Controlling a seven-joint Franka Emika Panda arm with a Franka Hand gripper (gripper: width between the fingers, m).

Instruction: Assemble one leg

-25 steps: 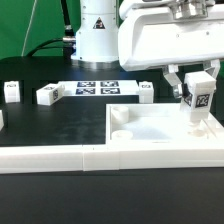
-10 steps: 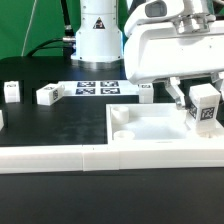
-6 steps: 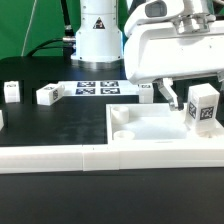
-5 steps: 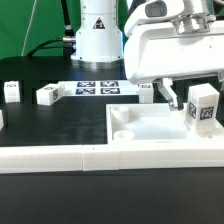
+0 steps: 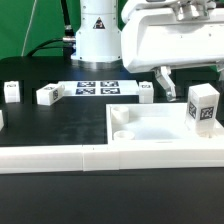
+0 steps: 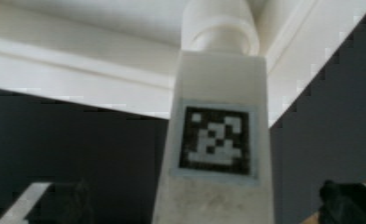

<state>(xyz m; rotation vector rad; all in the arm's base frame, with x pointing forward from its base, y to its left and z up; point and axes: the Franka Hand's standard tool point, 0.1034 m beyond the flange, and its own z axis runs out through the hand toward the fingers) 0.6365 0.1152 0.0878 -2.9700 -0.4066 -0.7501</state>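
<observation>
The leg [image 5: 203, 105], a small white block with a marker tag, stands upright on its own at the corner of the white panel [image 5: 150, 126] on the exterior view's right. My gripper [image 5: 194, 80] is open just above it. One finger [image 5: 167, 84] hangs beside the leg without touching it; the other is hidden. In the wrist view the leg [image 6: 217, 130] fills the middle and runs down to the panel. The gripper [image 6: 194, 206] straddles it, with the dark fingertips [image 6: 352, 196] well apart on either side.
Four more white legs lie on the black table: three at the exterior view's left [image 5: 11, 91] [image 5: 49, 95] and one behind the panel [image 5: 146, 92]. The marker board [image 5: 97, 87] lies at the back. A long white rail [image 5: 50, 158] runs along the front.
The jaws have let go of the leg and spread. The leg is left standing on the panel's corner.
</observation>
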